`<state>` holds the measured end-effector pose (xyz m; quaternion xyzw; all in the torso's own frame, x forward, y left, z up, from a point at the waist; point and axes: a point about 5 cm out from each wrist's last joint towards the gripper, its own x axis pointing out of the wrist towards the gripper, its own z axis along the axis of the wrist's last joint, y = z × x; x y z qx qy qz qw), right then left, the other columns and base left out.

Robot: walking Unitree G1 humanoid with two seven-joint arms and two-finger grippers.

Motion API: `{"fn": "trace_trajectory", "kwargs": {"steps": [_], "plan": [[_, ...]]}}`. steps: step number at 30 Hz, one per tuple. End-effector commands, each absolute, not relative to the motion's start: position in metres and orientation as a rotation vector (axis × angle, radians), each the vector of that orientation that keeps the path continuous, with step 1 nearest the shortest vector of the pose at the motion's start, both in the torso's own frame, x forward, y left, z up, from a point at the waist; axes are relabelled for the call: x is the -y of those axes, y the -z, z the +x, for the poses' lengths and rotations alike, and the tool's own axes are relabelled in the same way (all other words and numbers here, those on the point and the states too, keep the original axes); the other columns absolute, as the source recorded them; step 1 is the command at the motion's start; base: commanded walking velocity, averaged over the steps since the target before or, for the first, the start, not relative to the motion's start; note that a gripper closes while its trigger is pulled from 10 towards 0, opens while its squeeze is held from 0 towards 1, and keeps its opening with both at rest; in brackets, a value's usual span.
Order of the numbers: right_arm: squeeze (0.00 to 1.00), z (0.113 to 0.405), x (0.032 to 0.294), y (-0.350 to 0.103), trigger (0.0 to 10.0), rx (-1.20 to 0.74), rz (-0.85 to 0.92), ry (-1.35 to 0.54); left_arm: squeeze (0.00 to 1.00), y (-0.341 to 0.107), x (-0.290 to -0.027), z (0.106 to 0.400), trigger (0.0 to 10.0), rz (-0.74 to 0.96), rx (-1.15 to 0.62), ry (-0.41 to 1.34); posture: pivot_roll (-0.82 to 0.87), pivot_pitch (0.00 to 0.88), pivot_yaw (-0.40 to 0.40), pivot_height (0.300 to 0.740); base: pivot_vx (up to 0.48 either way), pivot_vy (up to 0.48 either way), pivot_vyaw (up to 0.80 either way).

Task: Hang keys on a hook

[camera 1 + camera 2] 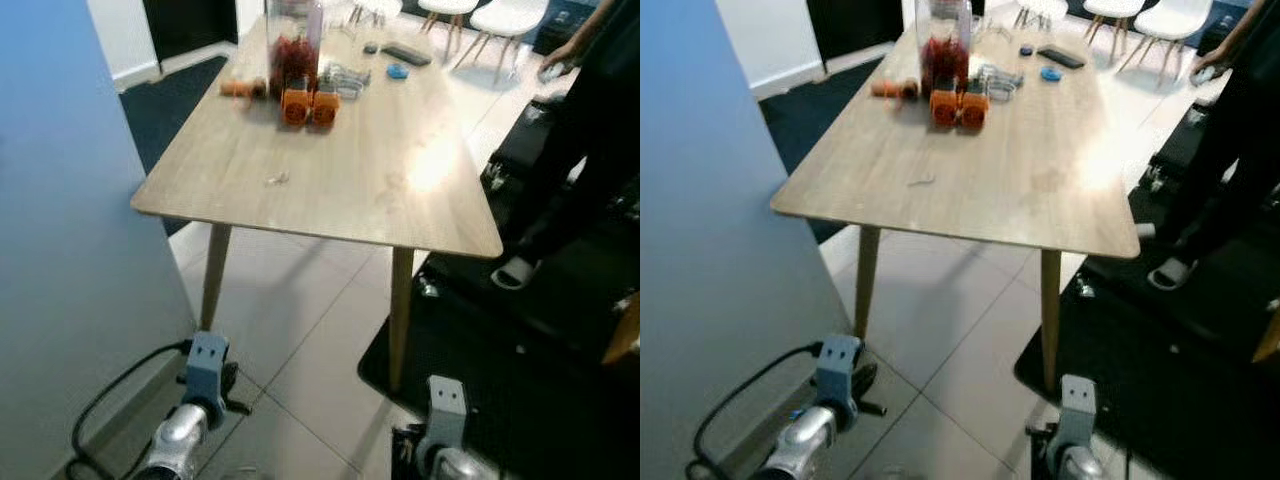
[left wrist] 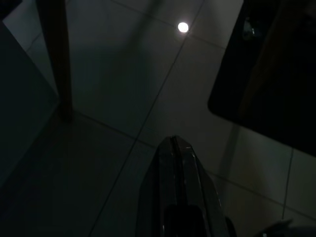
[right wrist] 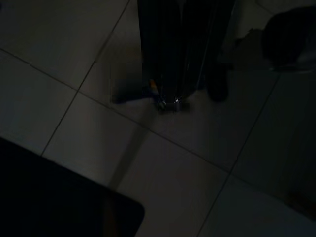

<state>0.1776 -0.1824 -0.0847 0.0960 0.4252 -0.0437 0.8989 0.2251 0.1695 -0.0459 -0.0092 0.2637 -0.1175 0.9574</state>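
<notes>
Both grippers are moving, fingers pressed together, holding nothing; your keys (image 1: pixel 277 179) wait on the table (image 1: pixel 420 215) at twelve o'clock.

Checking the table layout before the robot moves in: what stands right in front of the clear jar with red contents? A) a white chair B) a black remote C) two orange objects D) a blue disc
C: the two orange objects sit side by side against the near side of the jar on the wooden table.

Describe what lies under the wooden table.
Under the wooden table are pale floor tiles and the edge of a black mat. The tabletop hides the floor farther back.
</notes>
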Motion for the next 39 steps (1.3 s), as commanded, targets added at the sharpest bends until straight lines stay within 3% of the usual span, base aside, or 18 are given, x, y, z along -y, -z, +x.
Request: {"fn": "trace_trajectory", "kwargs": {"steps": [1,7,39], "plan": [[0.0,0.179,0.183,0.084,10.0,-0.872,0.19,0.089,0.0,0.045,-0.169,0.225,10.0,-0.013,-0.527,0.242,0.07,0.028,-0.042,0.74,0.0,0.0,0.0],[0.0,0.182,0.181,0.082,10.0,-0.85,0.112,0.031,0.0,0.043,-0.168,0.227,10.0,-0.009,-0.508,0.24,0.07,0.028,-0.043,0.74,0.0,0.0,0.0],[0.0,0.192,0.166,0.077,10.0,-0.825,0.036,-0.093,0.0,0.044,-0.172,0.228,10.0,-0.007,-0.516,0.178,0.08,0.051,-0.052,0.74,0.0,0.0,0.79]]}}
